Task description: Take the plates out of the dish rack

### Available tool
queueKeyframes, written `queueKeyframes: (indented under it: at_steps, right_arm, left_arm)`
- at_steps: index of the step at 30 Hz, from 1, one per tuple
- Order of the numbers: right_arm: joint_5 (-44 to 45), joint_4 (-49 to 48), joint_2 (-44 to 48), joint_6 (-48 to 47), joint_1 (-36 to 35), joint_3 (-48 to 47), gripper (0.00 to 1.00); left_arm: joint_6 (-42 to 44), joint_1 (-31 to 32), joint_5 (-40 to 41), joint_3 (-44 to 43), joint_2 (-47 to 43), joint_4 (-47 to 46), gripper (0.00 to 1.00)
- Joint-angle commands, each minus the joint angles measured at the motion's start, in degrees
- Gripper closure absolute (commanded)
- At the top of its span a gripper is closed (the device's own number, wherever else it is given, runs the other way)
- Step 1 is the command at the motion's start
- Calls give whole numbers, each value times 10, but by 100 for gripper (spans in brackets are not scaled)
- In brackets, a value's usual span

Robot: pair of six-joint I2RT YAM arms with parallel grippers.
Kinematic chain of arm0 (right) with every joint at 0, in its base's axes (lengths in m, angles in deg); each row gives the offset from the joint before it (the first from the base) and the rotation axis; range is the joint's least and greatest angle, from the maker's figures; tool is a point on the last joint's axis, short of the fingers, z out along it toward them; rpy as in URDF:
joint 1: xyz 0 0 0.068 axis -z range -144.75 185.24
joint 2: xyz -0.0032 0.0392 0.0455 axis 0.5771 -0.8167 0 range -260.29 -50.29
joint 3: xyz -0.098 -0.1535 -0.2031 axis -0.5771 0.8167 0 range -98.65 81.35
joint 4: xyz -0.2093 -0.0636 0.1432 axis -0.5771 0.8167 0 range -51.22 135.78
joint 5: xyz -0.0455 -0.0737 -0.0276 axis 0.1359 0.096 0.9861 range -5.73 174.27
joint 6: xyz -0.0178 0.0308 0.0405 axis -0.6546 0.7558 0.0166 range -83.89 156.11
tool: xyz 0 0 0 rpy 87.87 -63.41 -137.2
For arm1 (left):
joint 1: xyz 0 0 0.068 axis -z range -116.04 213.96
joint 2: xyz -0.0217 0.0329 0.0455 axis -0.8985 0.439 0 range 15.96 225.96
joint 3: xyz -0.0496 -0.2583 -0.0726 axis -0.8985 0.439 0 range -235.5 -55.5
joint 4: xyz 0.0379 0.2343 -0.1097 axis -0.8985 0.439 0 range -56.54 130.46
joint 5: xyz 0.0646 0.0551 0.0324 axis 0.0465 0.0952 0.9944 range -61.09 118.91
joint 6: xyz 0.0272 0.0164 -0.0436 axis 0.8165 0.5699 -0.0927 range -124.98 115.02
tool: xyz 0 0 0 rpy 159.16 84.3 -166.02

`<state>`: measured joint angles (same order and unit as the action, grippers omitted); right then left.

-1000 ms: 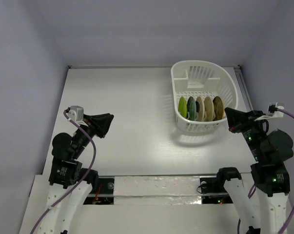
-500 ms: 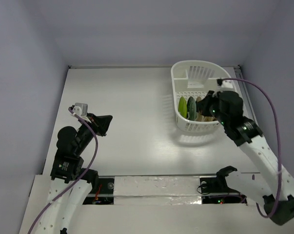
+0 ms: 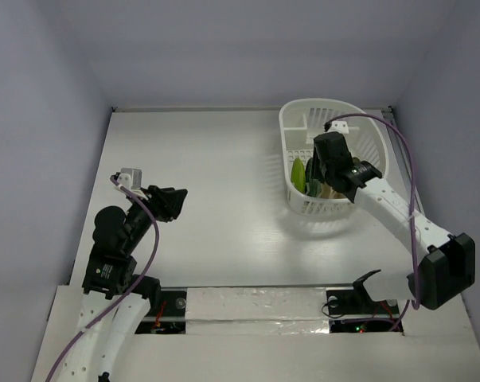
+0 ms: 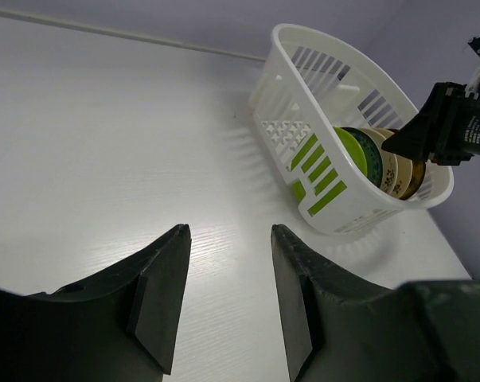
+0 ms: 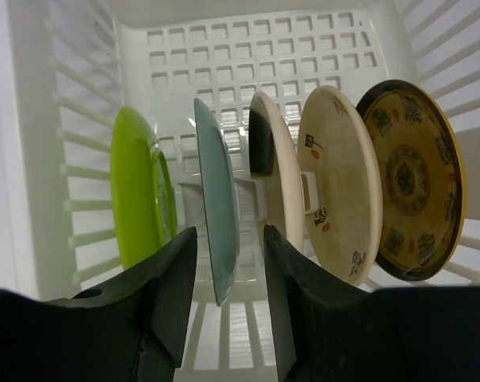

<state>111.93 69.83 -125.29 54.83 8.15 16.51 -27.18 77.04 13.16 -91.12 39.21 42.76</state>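
Note:
The white dish rack (image 3: 372, 142) stands at the table's back right, with the plates upright in a row inside it. In the right wrist view they run lime green (image 5: 138, 191), blue-green (image 5: 217, 183), cream (image 5: 278, 151), tan (image 5: 339, 175) and amber-yellow (image 5: 411, 179). My right gripper (image 5: 228, 232) is open and reaches down into the rack (image 5: 224, 48). The blue-green plate's rim hangs between its jaws without touching either. From above, that gripper (image 3: 323, 171) hides most of the plates. My left gripper (image 4: 228, 231) is open and empty over bare table, far left of the rack (image 4: 303, 103).
The white table (image 3: 208, 159) has grey walls on the left, back and right. The rack has a small compartment (image 3: 318, 121) at its far, rounded end. The right arm (image 3: 391, 215) stretches from the near right corner to the rack.
The right arm has swung from the table's right side in over the rack, and its gripper has opened around the blue-green plate. The left gripper has opened with little movement.

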Motion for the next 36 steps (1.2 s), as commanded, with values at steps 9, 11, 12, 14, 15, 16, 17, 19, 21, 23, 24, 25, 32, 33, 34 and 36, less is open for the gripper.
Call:
queueKeyframes:
  at_steps: [9, 11, 12, 14, 15, 16, 17, 19, 21, 23, 24, 25, 32, 33, 34, 36]
  right_arm:
    - [58, 3, -85, -17, -11, -56, 60]
    - [74, 7, -102, -17, -11, -64, 64]
    - [81, 9, -107, -17, -11, -65, 66]
    - [99, 19, -121, -14, -16, -74, 69]
    - [105, 21, -124, -15, -23, -77, 71]
    - [110, 24, -127, -16, -30, -79, 74]
    - [122, 27, -134, -16, -30, -85, 75]
    - [135, 38, -140, -16, -38, -92, 79]
    - [153, 49, -154, -17, -52, -106, 83]
    - [173, 64, -162, -15, -58, -114, 88]
    - [179, 67, -167, -15, -63, -122, 89]
    - [186, 74, -168, -14, -63, -125, 91]
    - [237, 103, -172, -25, -83, -157, 98]
    - [240, 104, -172, -28, -83, -158, 99]
    - [243, 106, -171, -31, -89, -162, 100]
    - [253, 107, -172, -41, -95, -162, 100]
  left_arm:
    - [-4, 3, 2, -5, -8, -17, 51]
    - [-4, 3, 1, -4, -9, -17, 51]
    - [-4, 3, 1, -4, -10, -17, 51]
    - [-4, 3, 1, -5, -11, -17, 51]
    - [-4, 3, 0, -4, -11, -18, 51]
    - [-4, 3, 0, -4, -12, -18, 51]
    - [-4, 3, -2, -3, -12, -19, 51]
    - [-3, 3, -4, -3, -12, -19, 51]
    - [-3, 3, -5, -4, -14, -20, 51]
    - [-3, 3, -4, -4, -15, -19, 51]
    - [-3, 3, -5, -4, -16, -19, 51]
    - [-3, 3, -3, -4, -17, -19, 51]
    - [-3, 8, -2, -4, -20, -17, 51]
    - [-3, 8, -2, -4, -20, -18, 51]
    - [-3, 8, -2, -4, -21, -18, 51]
    - [-3, 8, -1, -4, -22, -17, 51]
